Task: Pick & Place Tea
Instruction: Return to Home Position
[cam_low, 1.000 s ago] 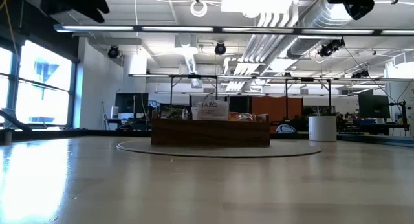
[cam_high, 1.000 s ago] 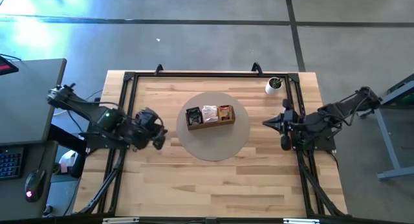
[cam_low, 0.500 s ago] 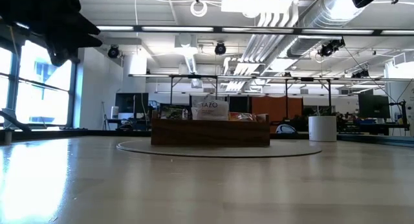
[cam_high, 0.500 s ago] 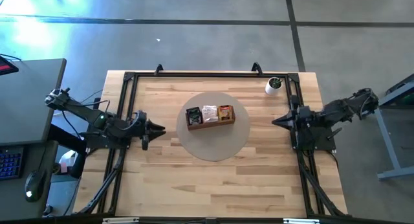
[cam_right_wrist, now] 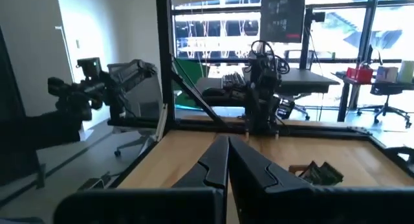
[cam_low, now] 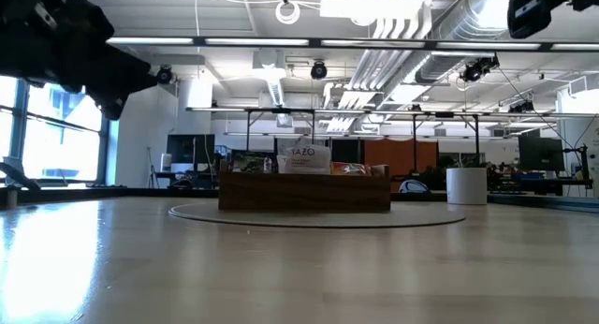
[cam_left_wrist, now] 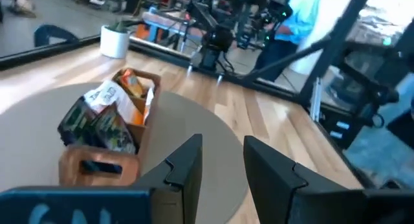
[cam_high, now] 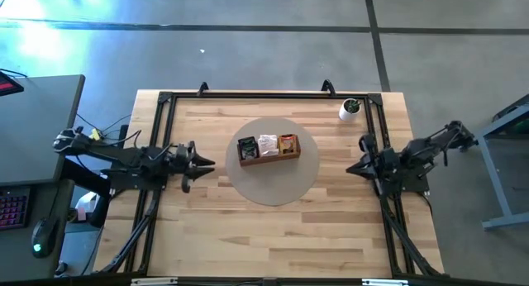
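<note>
Over on the round mat [cam_high: 273, 185], the tea [cam_high: 267, 143] sits packed in the three slots of the wooden tray [cam_high: 273, 159]. By its edge of the table [cam_high: 248, 232], the left gripper [cam_high: 207, 163] hangs with jaws slightly apart and empty, while the right gripper [cam_high: 349, 168] opposite is pinched closed on nothing. Looks like the go-home step, so next just calls for parking both arms.

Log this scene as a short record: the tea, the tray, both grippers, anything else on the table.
tea: black sachets left compartment, white sachets middle, yellow-orange sachets right
holder: brown wooden three-compartment tray on round grey mat
left gripper: open, empty, left of the mat
right gripper: shut, empty, right of the mat
other: small white pot with a green plant at a right-hand corner of the wooden table
</note>
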Controlling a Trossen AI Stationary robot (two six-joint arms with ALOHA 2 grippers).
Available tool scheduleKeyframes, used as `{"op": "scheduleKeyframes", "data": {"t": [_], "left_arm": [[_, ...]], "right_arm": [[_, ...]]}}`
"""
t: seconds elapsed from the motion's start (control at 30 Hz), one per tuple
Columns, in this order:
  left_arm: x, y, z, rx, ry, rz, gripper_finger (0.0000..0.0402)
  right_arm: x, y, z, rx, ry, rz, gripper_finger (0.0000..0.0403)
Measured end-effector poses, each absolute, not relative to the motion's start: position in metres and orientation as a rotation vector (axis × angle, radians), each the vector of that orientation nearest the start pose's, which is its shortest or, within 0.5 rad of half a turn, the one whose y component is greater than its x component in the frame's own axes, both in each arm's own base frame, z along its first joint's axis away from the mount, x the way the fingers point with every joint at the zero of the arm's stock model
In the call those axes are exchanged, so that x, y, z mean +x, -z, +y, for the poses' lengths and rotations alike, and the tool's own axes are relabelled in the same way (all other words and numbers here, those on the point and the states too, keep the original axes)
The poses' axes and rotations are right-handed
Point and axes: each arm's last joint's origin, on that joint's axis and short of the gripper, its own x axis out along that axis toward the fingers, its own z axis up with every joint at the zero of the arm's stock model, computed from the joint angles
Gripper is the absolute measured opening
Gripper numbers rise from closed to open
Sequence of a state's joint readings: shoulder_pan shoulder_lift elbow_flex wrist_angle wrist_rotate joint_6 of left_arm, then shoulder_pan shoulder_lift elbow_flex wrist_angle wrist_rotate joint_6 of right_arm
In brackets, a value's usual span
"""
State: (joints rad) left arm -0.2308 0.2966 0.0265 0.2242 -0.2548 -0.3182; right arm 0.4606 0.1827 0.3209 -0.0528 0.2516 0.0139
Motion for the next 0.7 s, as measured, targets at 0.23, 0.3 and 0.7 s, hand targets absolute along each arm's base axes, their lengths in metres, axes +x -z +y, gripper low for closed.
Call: {"op": "scheduleKeyframes", "data": {"t": [0.23, 0.3, 0.7], "left_arm": [[0.114, -0.158, -0.015, -0.428, -0.083, 0.106, 0.0112], [0.114, -0.158, -0.015, -0.429, -0.084, 0.113, 0.0112], [0.114, -0.157, -0.015, -0.422, -0.084, 0.119, 0.0112]], "right_arm": [[0.088, -0.223, 0.037, 0.053, -0.231, -0.163, 0.0009], [0.089, -0.215, 0.037, 0.055, -0.23, -0.156, 0.0007], [0.095, -0.177, 0.04, 0.108, -0.235, -0.088, 0.0007]]}}
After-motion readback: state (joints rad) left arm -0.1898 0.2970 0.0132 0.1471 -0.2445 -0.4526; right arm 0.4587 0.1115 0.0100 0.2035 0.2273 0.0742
